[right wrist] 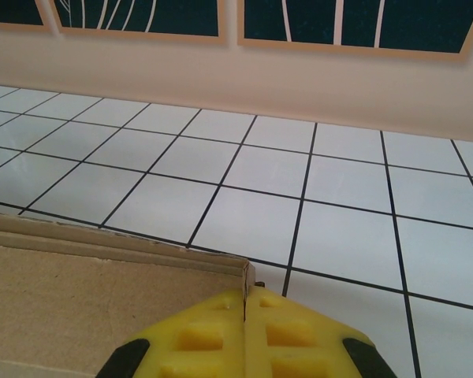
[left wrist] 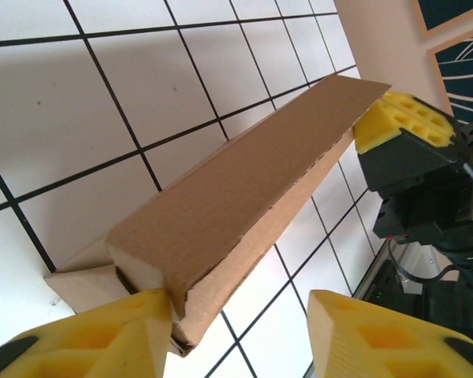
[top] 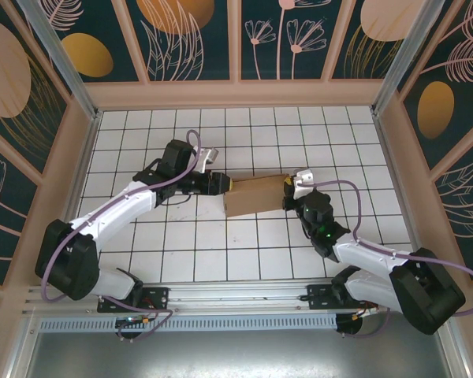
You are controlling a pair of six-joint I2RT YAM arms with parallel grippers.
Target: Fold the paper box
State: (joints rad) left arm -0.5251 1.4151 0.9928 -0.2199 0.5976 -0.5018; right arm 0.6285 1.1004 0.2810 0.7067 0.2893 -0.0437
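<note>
Lengthwise between left hand and right hand, the paper box

The paper box is held up central over the counter. At its 9 o'clock: left pincer; at 3 o'clock: right pincer.

I have bare tiles beyond and in front of the box. The box is between left gripper and right gripper, blocking any straight crossing; walls hem the tiles.
</note>
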